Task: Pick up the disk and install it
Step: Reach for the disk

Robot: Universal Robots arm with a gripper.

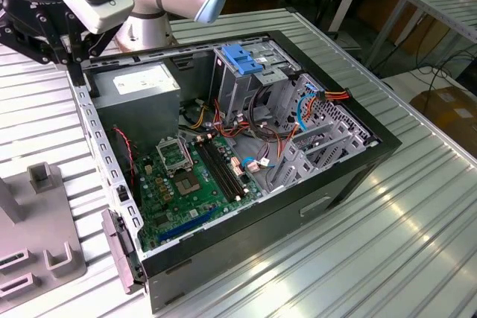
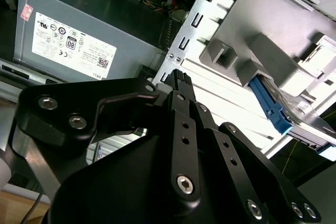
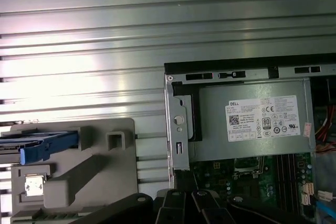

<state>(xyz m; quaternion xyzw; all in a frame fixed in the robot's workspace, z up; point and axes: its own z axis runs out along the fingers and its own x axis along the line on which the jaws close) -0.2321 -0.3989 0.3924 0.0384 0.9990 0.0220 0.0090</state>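
While gripper (image 1: 74, 72) hangs pinched shut, empty, upper left of exterior view, disk (image 3: 23, 141) rests in grey holder (image 1: 45, 236), lower left. Hard, heavy-ish, breakable. Probably best grab by blue side rails (image 3: 50, 149).

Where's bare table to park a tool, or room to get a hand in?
Free: ribbed table on the exterior view's right of the PC case, wide and bare. In the first wrist view, more bare table bordering the case and the grey fixture. Crowded: inside the case, cables tangle between drive cage and motherboard; the fixture holds the disk.
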